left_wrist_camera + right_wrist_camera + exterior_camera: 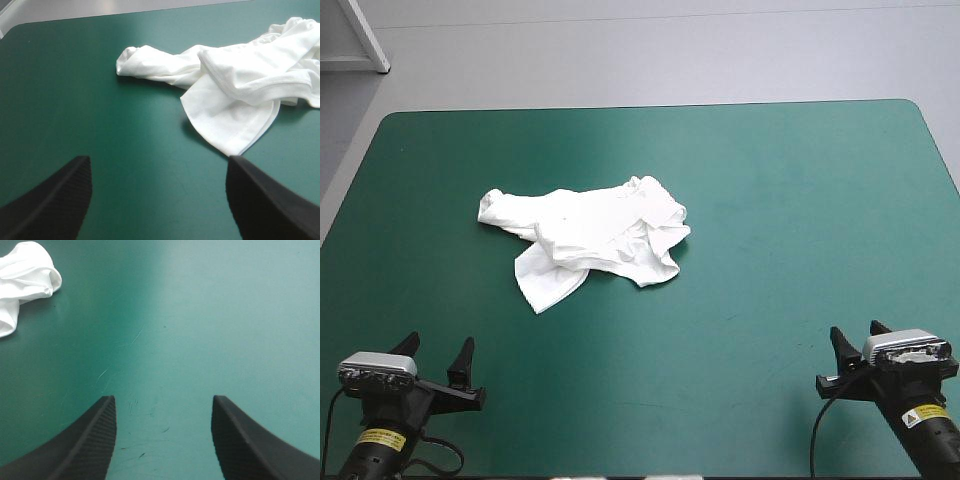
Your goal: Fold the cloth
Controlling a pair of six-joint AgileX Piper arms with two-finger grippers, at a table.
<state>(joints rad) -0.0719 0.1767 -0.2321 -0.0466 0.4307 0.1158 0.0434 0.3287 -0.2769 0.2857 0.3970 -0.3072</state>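
Observation:
The white T-shirt (585, 235) lies in a crumpled heap a little left of the table's middle, one flap pointing toward the near edge. My left gripper (438, 357) rests open near the front left corner, well short of the heap. In the left wrist view the T-shirt (235, 85) lies ahead of the left gripper (160, 165) and off toward its right finger, nothing between the fingers. My right gripper (860, 340) is open at the front right corner. Its wrist view shows the right gripper (164, 401) over bare cover, with an edge of the T-shirt (25, 277) far ahead beyond its left finger.
The teal-green cover (800, 220) stretches bare around the heap, with wide room on the right half and along the near edge. The table's far edge (650, 105) lies well beyond the T-shirt.

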